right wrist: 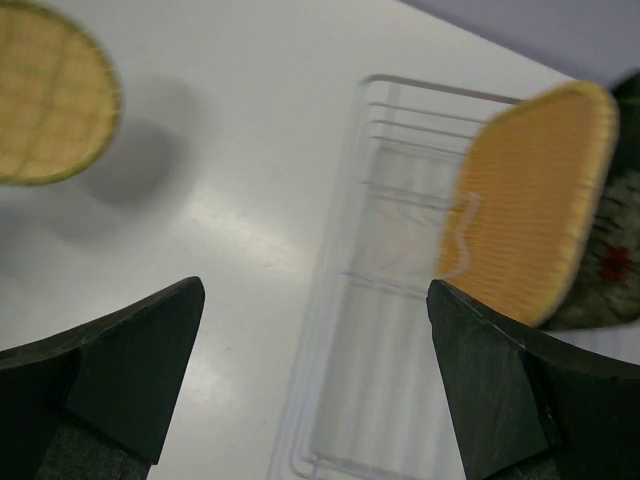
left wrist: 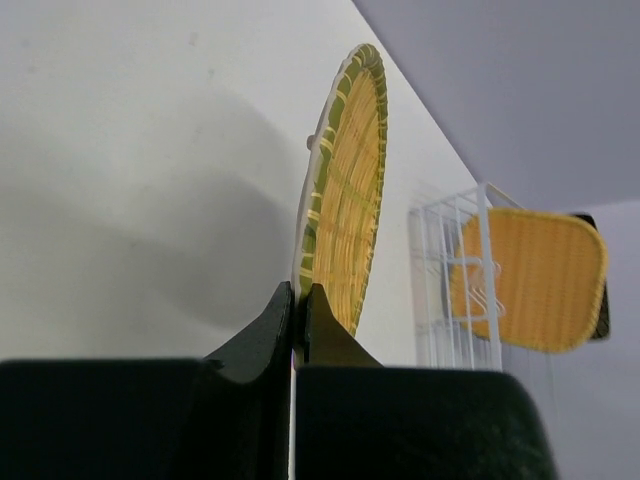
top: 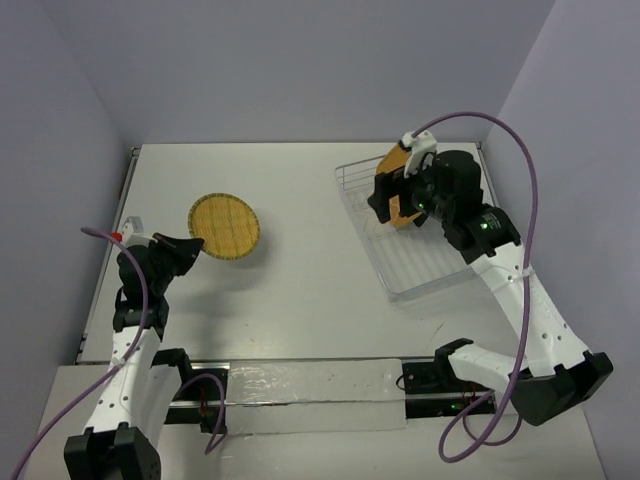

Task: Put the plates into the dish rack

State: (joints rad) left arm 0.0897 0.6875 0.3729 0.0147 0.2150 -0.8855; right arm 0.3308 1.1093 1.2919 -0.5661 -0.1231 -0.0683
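Note:
My left gripper [top: 196,245] is shut on the near rim of the round yellow-green plate [top: 226,225] and holds it tilted up off the table; in the left wrist view the plate [left wrist: 348,190] rises edge-on from between the closed fingers [left wrist: 300,292]. The orange plate [top: 392,162] stands upright in the far end of the dish rack [top: 405,270]. The black flowered plate [right wrist: 612,268] stands right behind it. My right gripper [top: 385,198] hangs open and empty over the rack [right wrist: 400,300], just in front of the orange plate [right wrist: 525,215].
The rack sits at the table's right side, close to the right wall. The white table [top: 300,290] has a metal rail at left. A purple cable [top: 520,170] loops above the right arm.

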